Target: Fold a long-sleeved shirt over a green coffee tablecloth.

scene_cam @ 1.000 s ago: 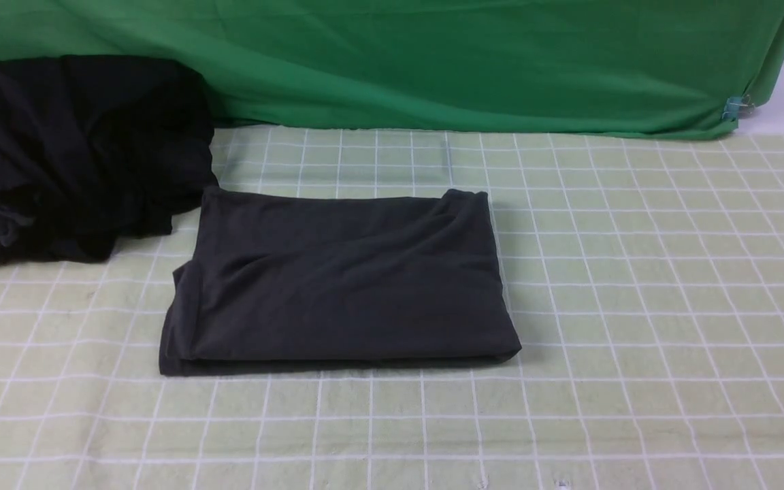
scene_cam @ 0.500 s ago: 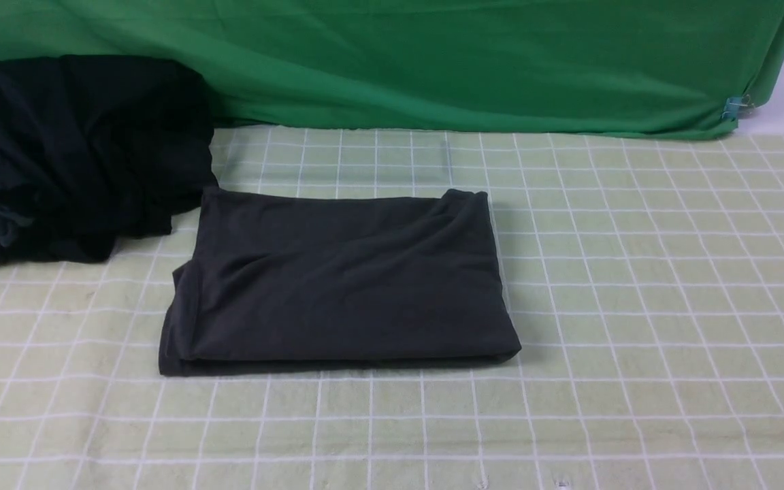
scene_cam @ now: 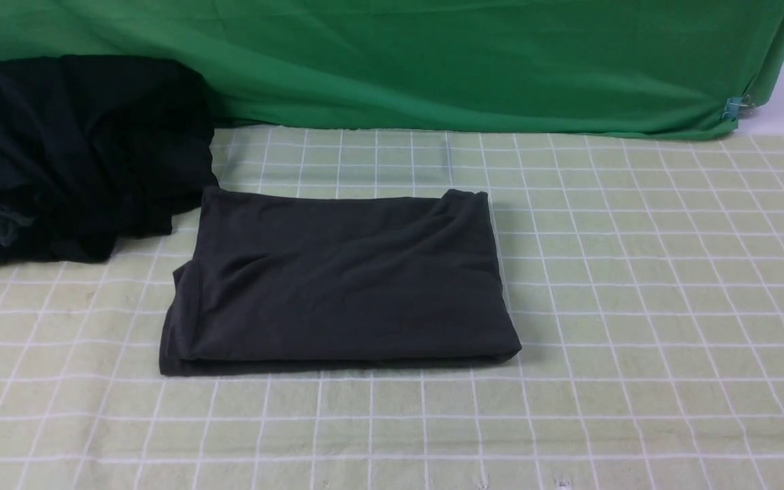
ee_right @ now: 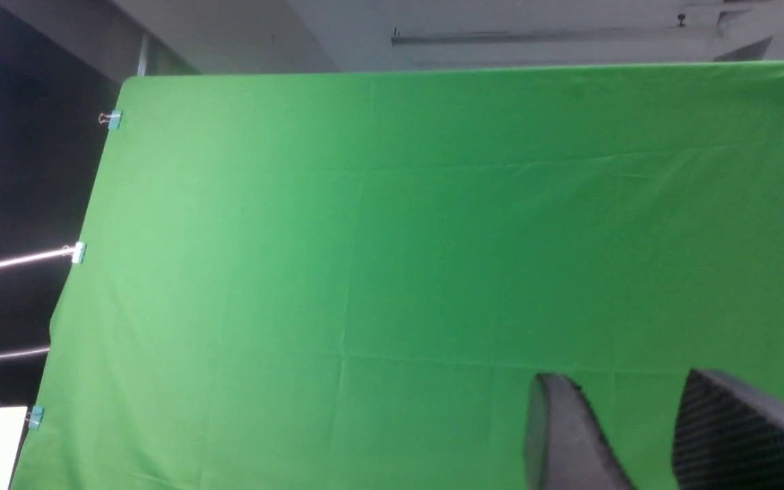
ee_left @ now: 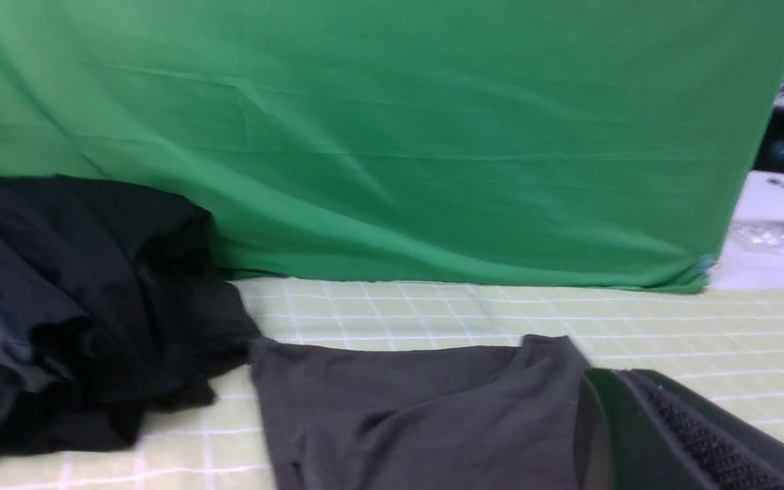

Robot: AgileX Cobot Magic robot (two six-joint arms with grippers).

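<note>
One shirt (scene_cam: 341,279), charcoal, folded into flat rectangle, lies mid tablecloth (scene_cam: 637,306). Dark clothes pile (scene_cam: 72,156) at shirt's 10 o'clock, touching its far-left corner. Plain green drape (scene_cam: 433,61) at 12 o'clock, behind tablecloth. Left gripper (ee_left: 664,435): shut on nothing. Right gripper (ee_right: 644,435): fingers parted, holding nothing, facing drape.

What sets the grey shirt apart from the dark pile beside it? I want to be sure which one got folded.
The long-sleeved shirt is charcoal grey; the pile of garments is blacker, with grey-blue patches. The shirt lies flat as a neat folded rectangle; the pile is crumpled and heaped. The shirt sits mid-cloth; the pile sits far left against the green drape. Both rest on the green coffee tablecloth.
</note>
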